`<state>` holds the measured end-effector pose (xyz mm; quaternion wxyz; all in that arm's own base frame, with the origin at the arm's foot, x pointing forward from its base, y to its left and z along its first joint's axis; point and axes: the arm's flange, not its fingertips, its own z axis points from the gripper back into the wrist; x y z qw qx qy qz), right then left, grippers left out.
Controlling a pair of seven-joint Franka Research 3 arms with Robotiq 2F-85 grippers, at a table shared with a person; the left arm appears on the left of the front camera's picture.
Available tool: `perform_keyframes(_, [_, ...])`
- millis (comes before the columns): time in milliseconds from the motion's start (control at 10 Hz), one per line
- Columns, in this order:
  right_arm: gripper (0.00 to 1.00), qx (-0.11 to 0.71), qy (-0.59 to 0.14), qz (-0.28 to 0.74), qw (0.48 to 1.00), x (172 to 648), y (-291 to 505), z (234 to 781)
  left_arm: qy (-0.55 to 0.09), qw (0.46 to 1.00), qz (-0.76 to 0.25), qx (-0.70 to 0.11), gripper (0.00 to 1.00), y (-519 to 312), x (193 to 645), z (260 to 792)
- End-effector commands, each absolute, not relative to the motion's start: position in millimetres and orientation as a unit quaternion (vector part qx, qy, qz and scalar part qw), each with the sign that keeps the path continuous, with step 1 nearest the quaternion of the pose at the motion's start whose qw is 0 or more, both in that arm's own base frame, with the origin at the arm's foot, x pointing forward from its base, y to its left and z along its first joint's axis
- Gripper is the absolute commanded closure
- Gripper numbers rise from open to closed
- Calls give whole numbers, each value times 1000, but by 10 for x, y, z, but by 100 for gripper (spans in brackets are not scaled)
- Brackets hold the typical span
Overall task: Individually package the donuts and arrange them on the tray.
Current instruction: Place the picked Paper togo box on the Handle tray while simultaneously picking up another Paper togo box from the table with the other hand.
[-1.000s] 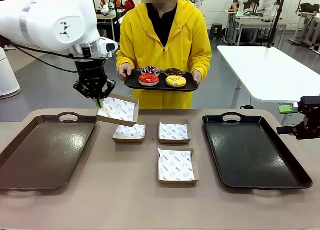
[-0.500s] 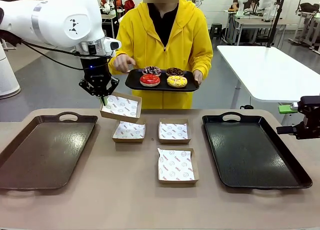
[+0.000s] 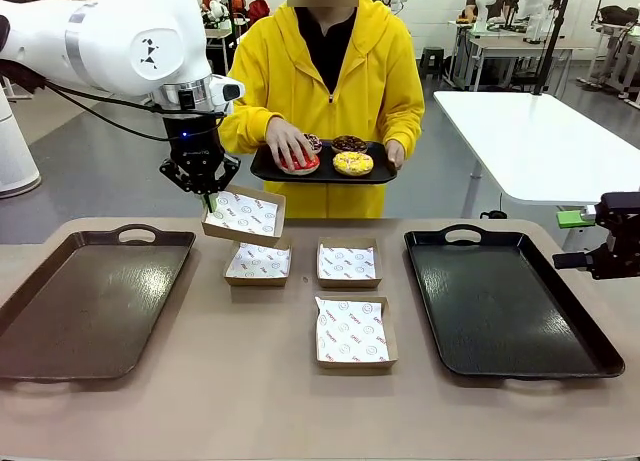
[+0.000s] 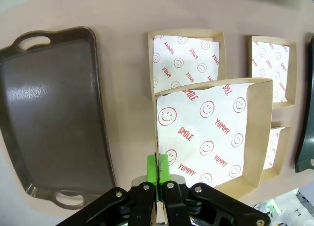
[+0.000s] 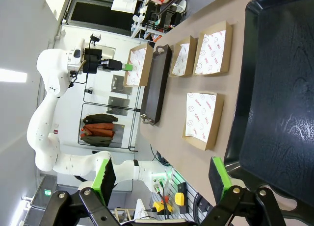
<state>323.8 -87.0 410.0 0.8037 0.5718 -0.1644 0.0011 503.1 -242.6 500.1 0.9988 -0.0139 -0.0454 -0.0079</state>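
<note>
Cardboard box (image 3: 243, 217) hangs tilted above the worktop (image 3: 250, 381), its rim pinched by the left fingers (image 4: 152, 168); right fingers (image 5: 106, 176) spread, idle. Donuts (image 3: 352, 162) sit on the person's tray (image 3: 372, 175), a hand (image 3: 290, 141) on the red one. Best hold the box level and steady beneath it.

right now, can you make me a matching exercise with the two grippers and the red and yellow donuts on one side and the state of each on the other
Things:
1. left gripper
2. right gripper
3. red donut
4. yellow donut

States:
A. open, by the dark tray on the table
B. under the person's hand
C. shut on the rim of a paper-lined box held off the table
D. lying untouched on the serving tray the person holds

Pairs: 1-C, 2-A, 3-B, 4-D
</note>
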Motion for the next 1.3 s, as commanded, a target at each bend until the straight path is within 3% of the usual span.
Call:
perform_keyframes(0, [0,578,-170,3,798,3253,-865,4096,-48,999,-2,-13,100,-2416,5008,5014])
perform_keyframes(1200, [0,578,-170,3,798,3253,-865,4096,-48,999,-2,-13,100,-2416,5008,5014])
